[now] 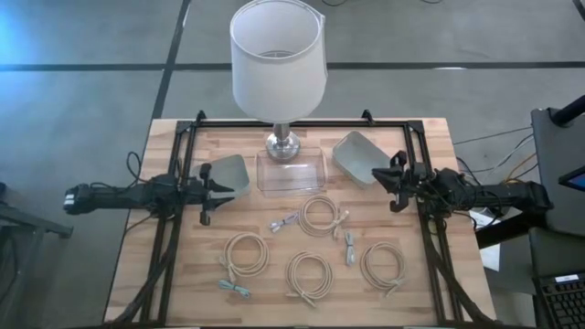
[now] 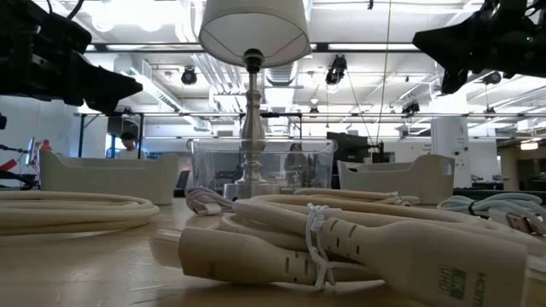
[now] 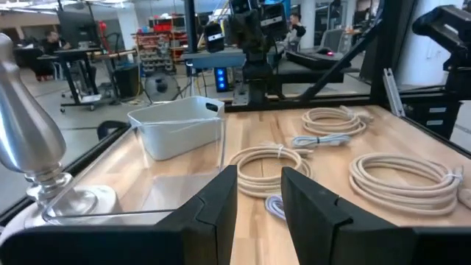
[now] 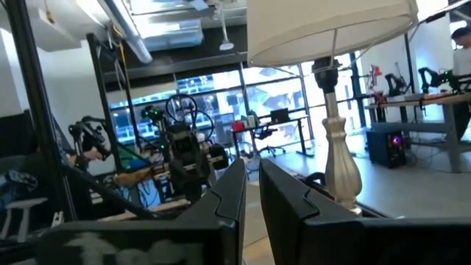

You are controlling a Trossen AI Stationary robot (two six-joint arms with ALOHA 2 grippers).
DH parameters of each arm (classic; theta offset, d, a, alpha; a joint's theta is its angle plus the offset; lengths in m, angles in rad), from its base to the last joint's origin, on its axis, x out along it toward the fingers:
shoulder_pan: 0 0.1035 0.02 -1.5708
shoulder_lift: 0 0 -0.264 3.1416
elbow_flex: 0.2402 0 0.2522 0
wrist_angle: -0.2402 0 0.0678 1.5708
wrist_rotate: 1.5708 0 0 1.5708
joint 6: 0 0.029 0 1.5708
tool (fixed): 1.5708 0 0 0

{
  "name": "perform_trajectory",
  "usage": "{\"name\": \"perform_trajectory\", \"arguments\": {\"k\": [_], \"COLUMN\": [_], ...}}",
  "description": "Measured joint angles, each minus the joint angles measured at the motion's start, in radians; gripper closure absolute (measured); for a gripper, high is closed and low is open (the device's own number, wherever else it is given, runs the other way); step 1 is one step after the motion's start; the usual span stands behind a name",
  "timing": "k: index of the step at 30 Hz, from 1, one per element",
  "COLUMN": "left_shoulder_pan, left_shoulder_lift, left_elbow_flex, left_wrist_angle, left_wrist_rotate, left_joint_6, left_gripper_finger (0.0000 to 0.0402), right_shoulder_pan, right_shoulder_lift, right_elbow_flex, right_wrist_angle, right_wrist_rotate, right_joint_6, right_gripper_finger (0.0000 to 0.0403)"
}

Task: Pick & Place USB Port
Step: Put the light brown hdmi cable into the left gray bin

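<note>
- From above, your left gripper (image 1: 208, 194) hangs at the left side of the table with nothing between its fingers, which stand a little apart. The nearest coiled cable (image 1: 246, 255) lies below and ahead of it, well apart; the grey bin (image 1: 230, 174) sits just beside its tip.
- Across the table, your right gripper (image 1: 395, 181) waits by the other bin (image 1: 358, 157), fingers nearly together, empty. The clear tray (image 1: 292, 171) and lamp base (image 1: 284, 144) stand between the two tools.
- At table height, a tied cable bundle (image 2: 358, 243) fills the foreground; both arms hang high above it, touching nothing.
- Through the left wrist, your fingers (image 3: 213, 213) frame a narrow gap, and a cable coil (image 3: 268, 163) lies straight ahead of them on the wood, with a loose plug end just beyond the tips.
- Through the right wrist, the fingers (image 4: 227, 197) leave only a slit, and they aim at the room, not the table.
- My read: no pick has begun. Next you need to drop the left tool over a cable and spread the fingers wider first.
</note>
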Motion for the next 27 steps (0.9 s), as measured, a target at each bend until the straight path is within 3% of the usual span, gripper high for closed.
{"name": "perform_trajectory", "arguments": {"k": [4, 14, 20, 24, 27], "left_shoulder_pan": [0.0, 0.0, 0.0, 0.0, 0.0], "left_shoulder_lift": [0.012, 0.04, 0.06, 0.072, 0.075], "left_elbow_flex": [0.0, 0.051, 0.078, 0.08, 0.08], "left_wrist_angle": [0.0, 0.0, 0.0, -0.002, 0.0], "left_wrist_rotate": [0.0, 0.004, 0.028, 0.031, 0.031], "left_joint_6": [-0.004, 0.061, 0.075, 0.049, 0.033], "left_gripper_finger": [0.0278, 0.0181, 0.0176, 0.0176, 0.0177], "right_shoulder_pan": [0.0, 0.005, 0.004, 0.004, 0.005], "right_shoulder_lift": [0.053, 0.268, 0.389, 0.454, 0.499], "right_elbow_flex": [0.001, 0.102, 0.203, 0.283, 0.356], "right_wrist_angle": [0.04, 0.038, 0.038, 0.011, -0.115], "right_wrist_rotate": [-0.003, -0.035, -0.041, -0.077, -0.128], "right_joint_6": [0.01, -0.041, -0.203, -0.182, -0.193], "right_gripper_finger": [0.0364, 0.0364, 0.0364, 0.0364, 0.0362]}}
